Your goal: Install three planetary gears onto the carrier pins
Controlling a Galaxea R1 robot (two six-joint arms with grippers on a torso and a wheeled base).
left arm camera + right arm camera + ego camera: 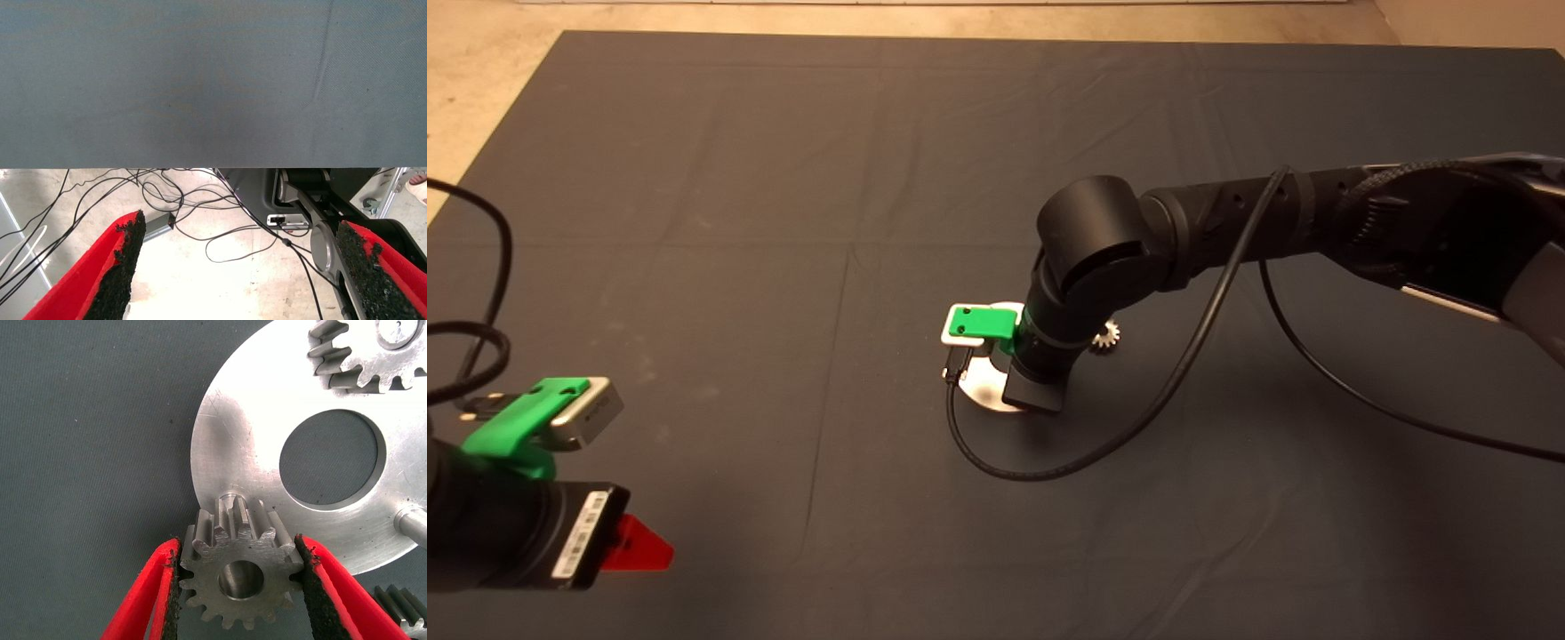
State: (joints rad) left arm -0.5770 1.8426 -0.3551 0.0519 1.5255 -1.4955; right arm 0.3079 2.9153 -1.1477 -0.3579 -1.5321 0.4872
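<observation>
2 red fingers [167,587] of R gripper [240,590] clamped 1 gear [239,572] just over a pin [230,499] at disc [267,407] rim, mid-mat. 1 gear [357,353] sat pinned; 1 [1106,336] lay beside disc. L gripper [240,267] gaped at mat's [783,178] near-left corner.

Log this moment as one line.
right gripper: shut on small silver-grey spur gear, above pin of shiny round disc | one gear mounted | left gripper: open, parked
</observation>
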